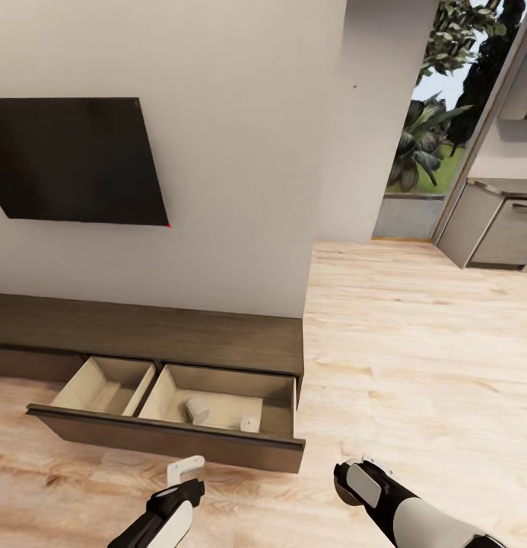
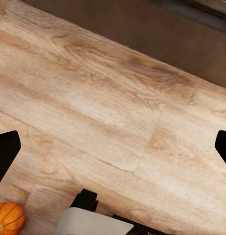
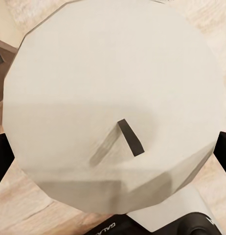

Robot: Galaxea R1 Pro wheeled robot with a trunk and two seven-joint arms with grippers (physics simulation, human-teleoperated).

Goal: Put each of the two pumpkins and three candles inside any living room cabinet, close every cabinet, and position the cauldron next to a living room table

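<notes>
Below the dark wall screen in the head view, the cabinet has its drawer pulled out with two candles inside; both arms hang low before it. From the left wrist, the left hand is open and empty above the floor, a pumpkin nearby. At the right wrist, the right hand grips a third candle. Pumpkins, cauldron and closing seemingly remain.

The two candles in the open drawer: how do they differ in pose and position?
The back candle lies tipped over mid-compartment; the front candle appears upright against the drawer front. The back candle shows whole; the front candle is partly hidden by that drawer front. Both are off-white, in the right compartment.
</notes>
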